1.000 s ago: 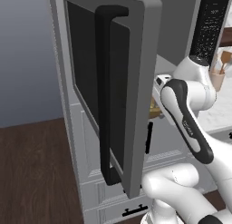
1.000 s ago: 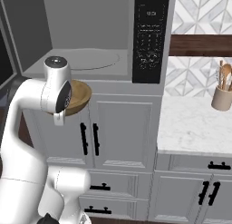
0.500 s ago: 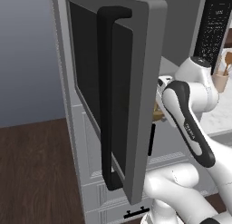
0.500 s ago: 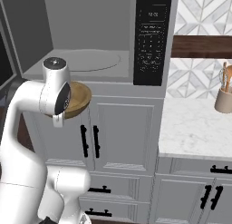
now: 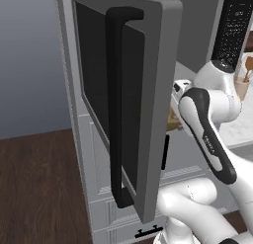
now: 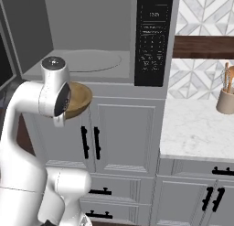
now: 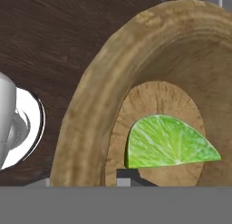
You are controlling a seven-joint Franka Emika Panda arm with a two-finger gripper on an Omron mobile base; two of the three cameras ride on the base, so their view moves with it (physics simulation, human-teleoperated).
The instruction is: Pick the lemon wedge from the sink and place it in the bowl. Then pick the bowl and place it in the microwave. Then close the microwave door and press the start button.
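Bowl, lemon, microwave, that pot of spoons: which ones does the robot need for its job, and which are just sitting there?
Needed for the job:
bowl, held up by the arm
lemon wedge, lying inside the bowl
microwave, standing open
microwave door, swung open
button panel

Just sitting there:
pot of wooden spoons on the counter
cabinet doors

In the right base view, most of the bowl (image 6: 78, 100) is covered by the white arm, so that a brown arc alone is exposed in front of the open microwave (image 6: 82, 42), whose top is cut off by the picture's upper edge. In the hand view, the bowl's rim is cut off at the right and lower edges, and the lower edge of the lemon wedge (image 7: 167, 142) is partly masked by a dark finger tip (image 7: 131, 177). In the left base view, the bowl is reduced to a thin tan sliver between the microwave door (image 5: 129, 90) and the arm, and the door's upper edge is cropped.
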